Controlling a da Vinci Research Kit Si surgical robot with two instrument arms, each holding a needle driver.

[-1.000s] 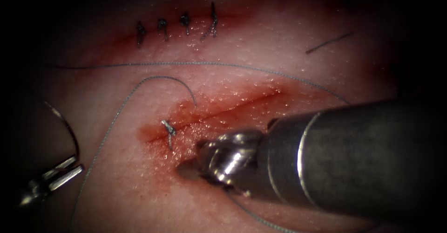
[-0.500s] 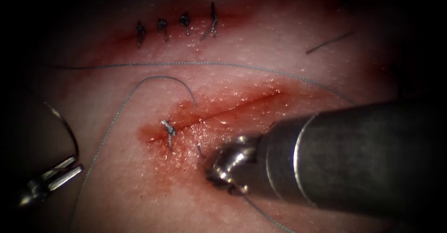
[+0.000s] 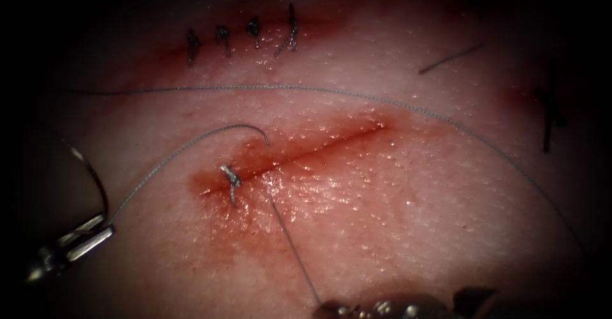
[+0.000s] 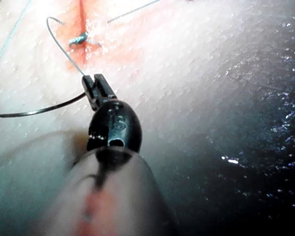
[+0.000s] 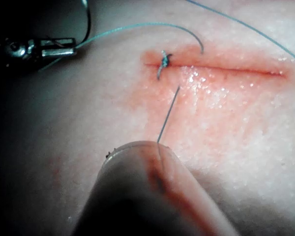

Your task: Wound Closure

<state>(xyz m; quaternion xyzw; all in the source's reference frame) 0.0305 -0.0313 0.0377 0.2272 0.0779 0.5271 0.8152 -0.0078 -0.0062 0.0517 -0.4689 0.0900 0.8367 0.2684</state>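
The cut (image 3: 319,147) runs slantwise across the tissue, with one knotted stitch (image 3: 229,177) near its left end. My left tool (image 3: 105,226) is left of the cut, jaws shut on the curved needle (image 3: 95,178) near one end. The needle is clear of the tissue. Thread (image 3: 178,150) runs from those jaws into the tissue on the cut's upper left side. It comes out on the lower right side and runs taut (image 3: 293,249) to my right tool (image 3: 325,306), shut on it. This strand (image 5: 167,115) also shows in the right wrist view, and the left jaws (image 4: 99,84) with the needle (image 4: 34,110) in the left wrist view.
A row of finished stitches (image 3: 242,35) closes a second cut at the back. A long slack thread (image 3: 319,89) arcs across the tissue above the open cut. A short cut end of thread (image 3: 449,57) lies at the back right, a dark stitch (image 3: 548,111) at the far right.
My right tool has drawn back from beside the cut to the lower edge, pulling thread out of the tissue. The loop on the left has tightened toward the left jaws. The left tool stayed still.
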